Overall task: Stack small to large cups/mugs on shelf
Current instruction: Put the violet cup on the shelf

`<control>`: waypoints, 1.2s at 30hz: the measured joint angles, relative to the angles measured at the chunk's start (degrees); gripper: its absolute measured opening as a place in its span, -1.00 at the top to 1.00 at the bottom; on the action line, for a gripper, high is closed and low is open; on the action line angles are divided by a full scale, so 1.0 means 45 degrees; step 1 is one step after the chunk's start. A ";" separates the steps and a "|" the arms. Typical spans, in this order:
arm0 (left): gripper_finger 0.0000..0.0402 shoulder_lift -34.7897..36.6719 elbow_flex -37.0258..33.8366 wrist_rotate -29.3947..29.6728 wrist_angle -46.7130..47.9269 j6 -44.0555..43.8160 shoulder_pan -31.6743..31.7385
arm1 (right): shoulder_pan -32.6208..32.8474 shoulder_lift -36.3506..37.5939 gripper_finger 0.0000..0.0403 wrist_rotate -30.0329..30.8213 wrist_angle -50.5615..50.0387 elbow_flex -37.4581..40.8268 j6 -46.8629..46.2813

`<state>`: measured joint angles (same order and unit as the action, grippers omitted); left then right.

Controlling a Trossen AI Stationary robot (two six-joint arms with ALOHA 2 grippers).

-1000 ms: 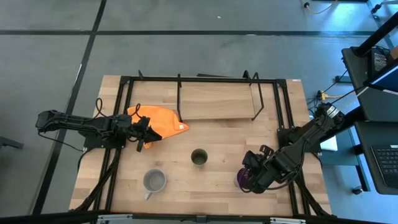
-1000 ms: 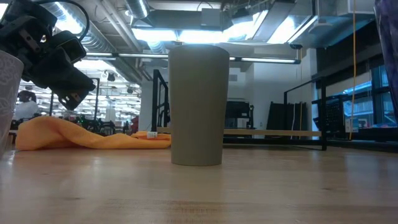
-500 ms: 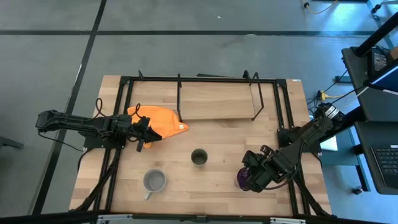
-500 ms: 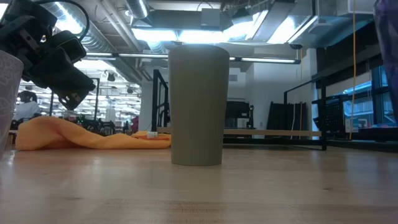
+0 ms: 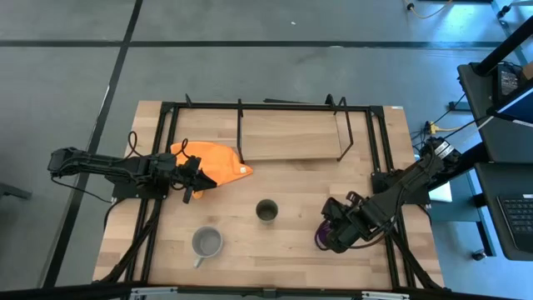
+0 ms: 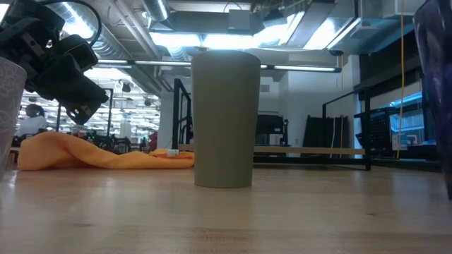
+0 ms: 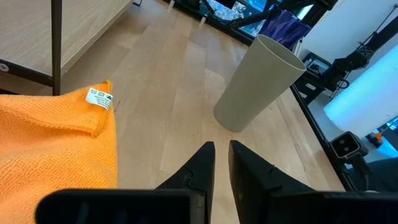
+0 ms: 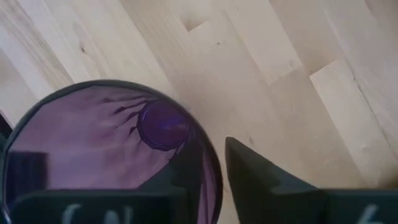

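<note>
Purple ribbed cup was gripped across its rim by the right claw, with the light-wood wire-legged shelf well beyond the olive-green cup; the left claw was nearly closed, empty.

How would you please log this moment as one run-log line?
right gripper: shut on purple ribbed cup | left gripper: shut, over orange cloth | olive-green cup, grey mug: on table | shelf: bare

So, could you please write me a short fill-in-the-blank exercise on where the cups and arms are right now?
1. The right tool grips the rim of the ____ cup.
2. The left tool hovers beside the ____ cloth.
3. The olive-green cup stands upright on the ____.
4. The shelf holds ____ cups.

Answers: purple; orange; table; no
</note>
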<state>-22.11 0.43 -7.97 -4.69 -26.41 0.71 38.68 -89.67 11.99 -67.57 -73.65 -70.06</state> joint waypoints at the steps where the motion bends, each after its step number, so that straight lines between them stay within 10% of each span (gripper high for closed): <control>1: 0.79 0.0000 0.0001 0.0000 0.0000 -0.0005 0.0005 | 0.0000 0.0000 0.70 -0.0003 0.0000 0.0000 0.0000; 36: 0.79 0.0000 -0.0002 -0.0002 0.0000 -0.0005 0.0000 | -0.3035 0.0448 0.93 0.1618 -0.2333 -0.2281 0.2538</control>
<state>-22.11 0.43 -7.97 -4.69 -26.44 0.71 25.02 -87.65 19.27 -78.07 -83.91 -58.64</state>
